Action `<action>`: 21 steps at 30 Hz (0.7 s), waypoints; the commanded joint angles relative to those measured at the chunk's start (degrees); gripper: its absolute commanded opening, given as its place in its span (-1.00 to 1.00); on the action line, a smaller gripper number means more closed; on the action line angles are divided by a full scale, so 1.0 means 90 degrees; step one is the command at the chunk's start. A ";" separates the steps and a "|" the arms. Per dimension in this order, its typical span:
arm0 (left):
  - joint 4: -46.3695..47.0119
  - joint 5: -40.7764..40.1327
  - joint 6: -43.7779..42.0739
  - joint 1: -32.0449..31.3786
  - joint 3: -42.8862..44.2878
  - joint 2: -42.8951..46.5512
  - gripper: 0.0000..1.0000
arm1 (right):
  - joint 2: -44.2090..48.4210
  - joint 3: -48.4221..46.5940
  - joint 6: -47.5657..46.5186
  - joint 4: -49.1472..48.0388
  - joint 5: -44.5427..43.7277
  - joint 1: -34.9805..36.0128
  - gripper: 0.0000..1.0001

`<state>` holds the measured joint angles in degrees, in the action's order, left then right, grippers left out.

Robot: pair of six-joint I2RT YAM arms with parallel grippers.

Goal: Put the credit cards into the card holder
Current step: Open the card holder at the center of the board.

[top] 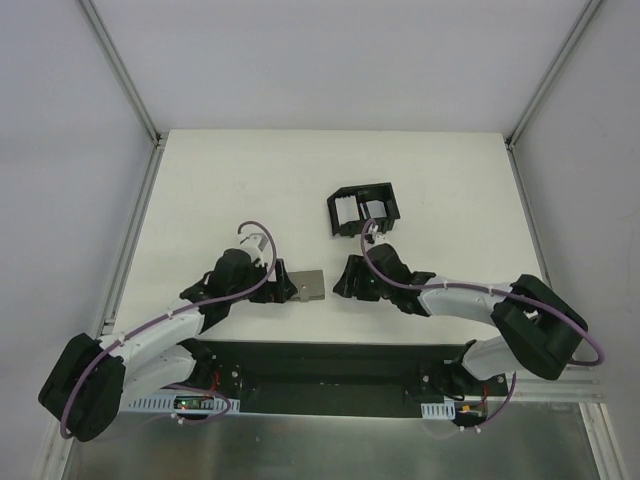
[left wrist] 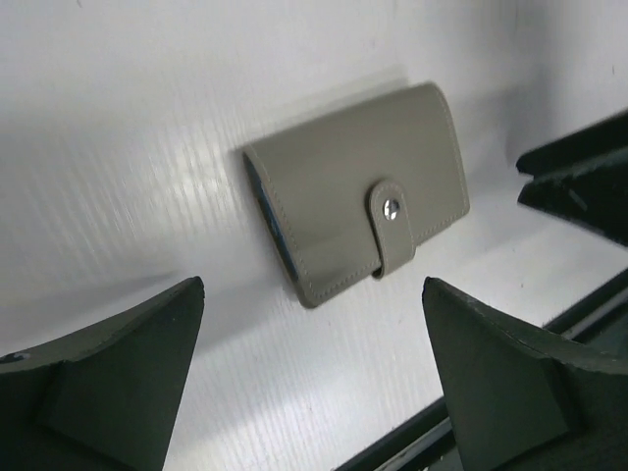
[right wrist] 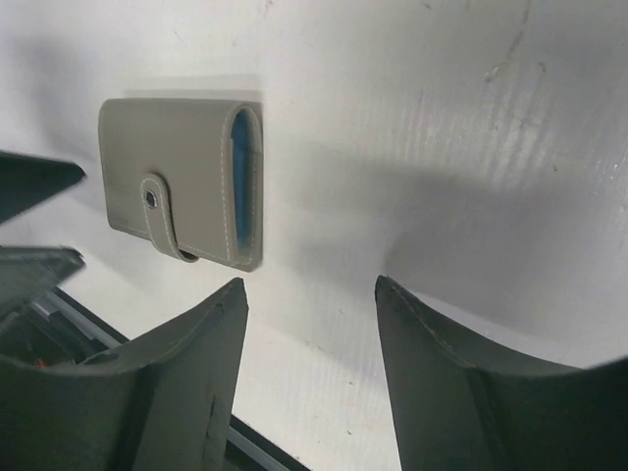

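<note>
The card holder (top: 311, 287) is a small grey wallet lying flat on the white table between my two grippers. Its tab is snapped shut in the left wrist view (left wrist: 358, 186). A strip of blue lining shows at its edge in the right wrist view (right wrist: 182, 182). My left gripper (top: 284, 288) (left wrist: 312, 285) stands open just left of the wallet, nothing between its fingers. My right gripper (top: 346, 281) (right wrist: 309, 284) is open and empty just right of it. Pale credit cards (top: 346, 210) stand in a black tray; no card lies loose.
The black tray (top: 385, 189) with dividers sits behind the right gripper, near mid-table. A black base plate (top: 320, 365) runs along the near edge under both arms. Metal frame rails border the table left and right.
</note>
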<state>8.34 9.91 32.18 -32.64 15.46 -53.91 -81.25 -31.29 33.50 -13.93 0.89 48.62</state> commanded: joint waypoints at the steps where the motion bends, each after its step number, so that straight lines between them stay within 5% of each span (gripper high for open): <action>1: -0.0262 -0.0555 -0.1190 0.0072 0.0985 -0.0629 0.86 | 0.0171 -0.0283 -0.0382 0.0337 0.0214 0.0008 0.11; 6: -0.0321 -0.0205 -0.1817 0.0365 0.1845 -0.1762 0.98 | 0.0404 -0.0215 -0.0440 0.0386 -0.0310 0.0290 -0.03; 9: -0.0224 0.0537 -0.1780 0.0803 0.2041 -0.2290 0.98 | 0.0678 -0.0205 -0.0665 0.0591 -0.0644 0.0505 -0.42; 12: 0.0263 0.1298 -0.1730 0.1223 0.1866 -0.2437 0.98 | 0.0679 -0.0264 -0.0763 0.0543 -0.0402 0.0545 -0.09; 21: 0.0947 0.2618 -0.1779 0.1518 0.1573 -0.2906 0.95 | -0.0433 -0.0703 -0.0480 -0.0316 0.0809 0.0584 -0.37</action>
<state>11.31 25.80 17.30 -19.05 31.46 -78.78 -81.19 -34.68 28.01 -11.51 2.87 53.41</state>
